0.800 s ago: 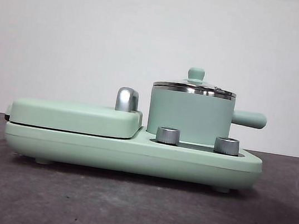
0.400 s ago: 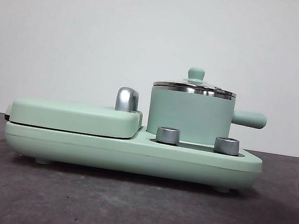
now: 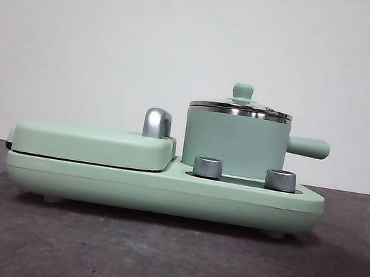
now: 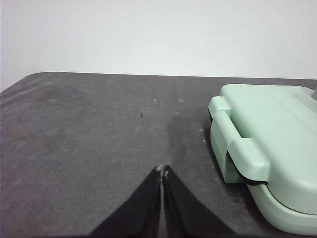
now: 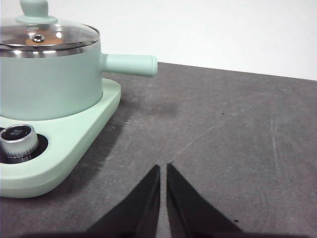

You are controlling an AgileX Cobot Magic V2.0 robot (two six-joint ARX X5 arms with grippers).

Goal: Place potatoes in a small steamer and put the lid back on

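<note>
Nothing has moved in the past second: the glass lid [image 3: 240,108] caps the mint-green cylindrical steamer pot [image 3: 235,142], with left claw [image 4: 162,171] and right claw [image 5: 163,168] both closed, empty, idling over the tabletop [image 3: 153,259], suggesting the task is finished.

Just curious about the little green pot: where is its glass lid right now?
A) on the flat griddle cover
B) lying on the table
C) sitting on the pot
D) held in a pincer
C: the glass lid sits on the steamer pot's steel rim, knob up; both pincers are away from it.
</note>
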